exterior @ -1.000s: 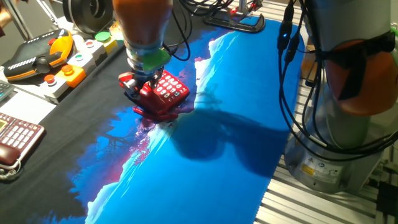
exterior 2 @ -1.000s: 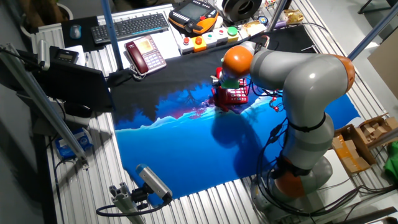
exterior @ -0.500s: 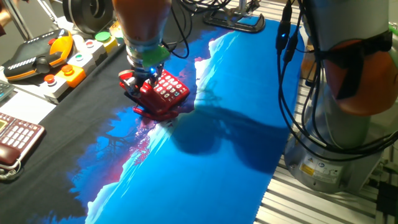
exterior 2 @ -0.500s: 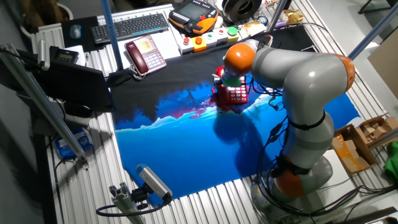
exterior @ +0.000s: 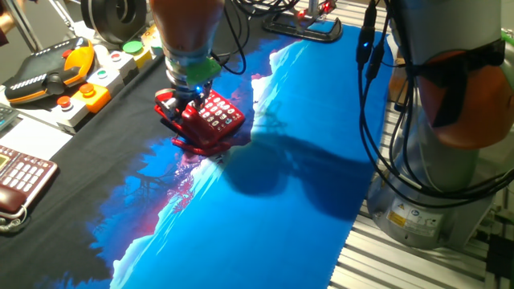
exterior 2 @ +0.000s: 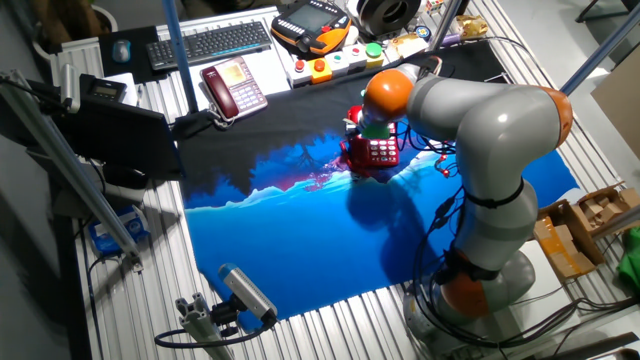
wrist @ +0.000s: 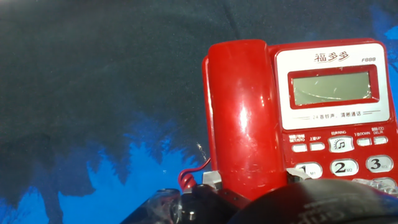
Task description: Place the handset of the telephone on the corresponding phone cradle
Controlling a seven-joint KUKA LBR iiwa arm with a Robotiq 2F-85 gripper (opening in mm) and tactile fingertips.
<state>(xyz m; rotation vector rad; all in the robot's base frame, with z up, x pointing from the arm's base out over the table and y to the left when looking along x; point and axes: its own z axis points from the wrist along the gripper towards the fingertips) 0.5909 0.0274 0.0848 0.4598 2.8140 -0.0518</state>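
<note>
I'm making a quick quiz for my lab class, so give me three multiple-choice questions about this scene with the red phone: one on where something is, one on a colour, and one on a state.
1. Where does the handset lie?
A. On the left side of the telephone, beside the display
B. On the bare cloth, apart from the phone
C. On the dark maroon phone

2. What colour are the number keys on the telephone?
A. Black
B. White
C. Yellow

3. What state is the telephone's display in?
A. Showing a number
B. Cracked
C. Blank and grey

Answers: 1 A, the hand view shows the handset lying along the phone cradle next to the display. 2 B, the keys marked 1, 2 and 3 are white. 3 C, the screen shows no digits.
</note>
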